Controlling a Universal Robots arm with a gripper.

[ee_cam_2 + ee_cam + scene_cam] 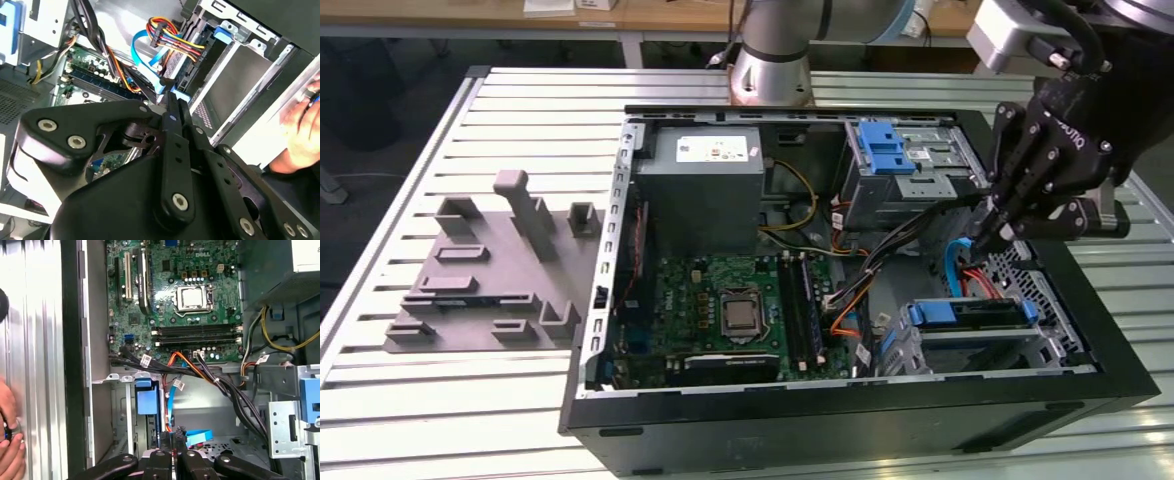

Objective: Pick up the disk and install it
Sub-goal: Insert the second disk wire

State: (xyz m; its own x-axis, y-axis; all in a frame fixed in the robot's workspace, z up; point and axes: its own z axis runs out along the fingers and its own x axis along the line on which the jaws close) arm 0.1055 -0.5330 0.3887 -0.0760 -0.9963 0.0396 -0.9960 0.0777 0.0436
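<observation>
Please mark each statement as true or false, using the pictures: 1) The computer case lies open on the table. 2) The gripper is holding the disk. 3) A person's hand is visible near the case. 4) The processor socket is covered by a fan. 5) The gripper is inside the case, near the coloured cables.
1) True. The computer case lies on its side, open, on the slatted table.
2) False. The gripper has its fingers closed together with no disk between them.
3) True. A hand shows beside the case wall in the first wrist view.
4) False. The processor socket is bare, with no fan on it.
5) True. Its fingertips hang by the coloured cables.
</observation>
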